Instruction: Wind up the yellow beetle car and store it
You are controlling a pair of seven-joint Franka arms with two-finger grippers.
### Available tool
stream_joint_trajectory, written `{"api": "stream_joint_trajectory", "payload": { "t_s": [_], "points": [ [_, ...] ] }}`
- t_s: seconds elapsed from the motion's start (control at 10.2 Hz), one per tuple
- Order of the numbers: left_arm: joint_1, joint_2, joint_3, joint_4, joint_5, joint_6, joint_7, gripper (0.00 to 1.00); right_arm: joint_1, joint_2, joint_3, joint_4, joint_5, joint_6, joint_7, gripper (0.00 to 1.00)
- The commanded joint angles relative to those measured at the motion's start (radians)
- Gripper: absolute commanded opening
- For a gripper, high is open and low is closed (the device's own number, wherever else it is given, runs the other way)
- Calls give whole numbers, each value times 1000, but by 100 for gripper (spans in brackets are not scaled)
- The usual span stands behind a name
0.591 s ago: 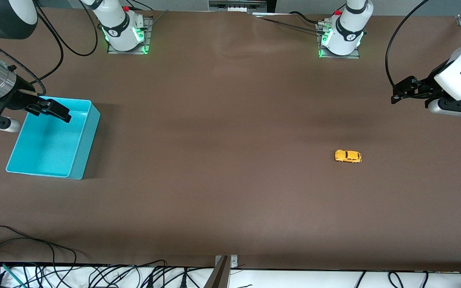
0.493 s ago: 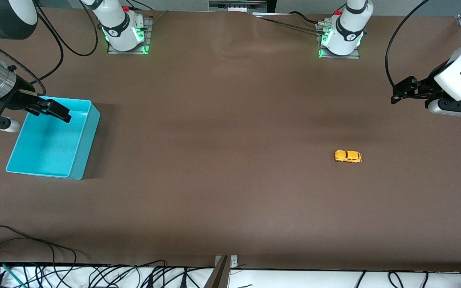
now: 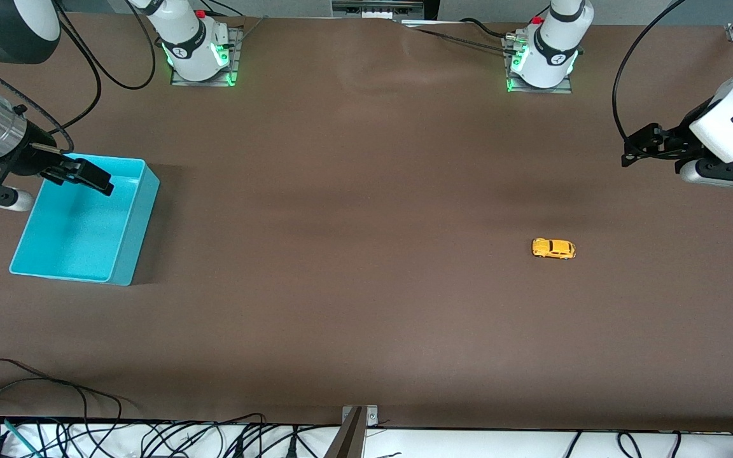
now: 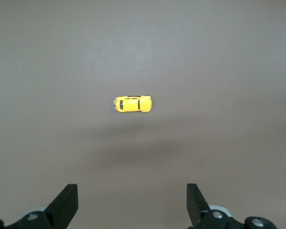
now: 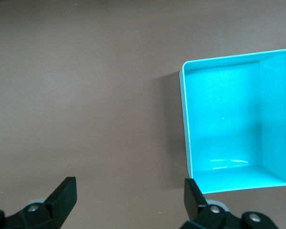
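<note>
The yellow beetle car (image 3: 553,248) stands alone on the brown table toward the left arm's end. It also shows in the left wrist view (image 4: 132,103), on its wheels, ahead of the jaws. My left gripper (image 3: 627,154) hangs in the air over the table's left-arm end, well apart from the car. In its wrist view it (image 4: 132,206) is open and empty. My right gripper (image 3: 103,184) hangs over the rim of a teal bin (image 3: 80,235). In its wrist view it (image 5: 128,201) is open and empty.
The teal bin (image 5: 271,179) is open-topped and holds nothing; it stands at the right arm's end of the table. The arm bases (image 3: 196,51) stand along the table's robot edge. Cables (image 3: 150,439) lie along the edge nearest the front camera.
The left arm has shifted very slightly. The car, the bin and the right arm have not moved.
</note>
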Motion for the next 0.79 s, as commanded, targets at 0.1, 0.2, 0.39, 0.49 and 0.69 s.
{"api": "stream_joint_trajectory", "payload": {
  "t_s": [0.1, 0.2, 0.39, 0.49, 0.69],
  "points": [
    [-8, 17, 5, 35, 23, -18, -9, 100, -5, 7, 2, 10, -2, 18, 2, 100],
    [-6, 17, 5, 35, 23, -18, -9, 100, -5, 8, 1, 10, -2, 30, 2, 100],
    [-6, 17, 5, 35, 23, -18, -9, 100, -3, 17, 2, 10, 0, 30, 5, 100],
    [-6, 17, 5, 35, 23, -18, -9, 100, -3, 20, 2, 10, -2, 30, 5, 100],
    [-8, 17, 5, 35, 23, -18, -9, 100, -6, 20, 1, 10, -2, 32, -1, 100]
  ]
}}
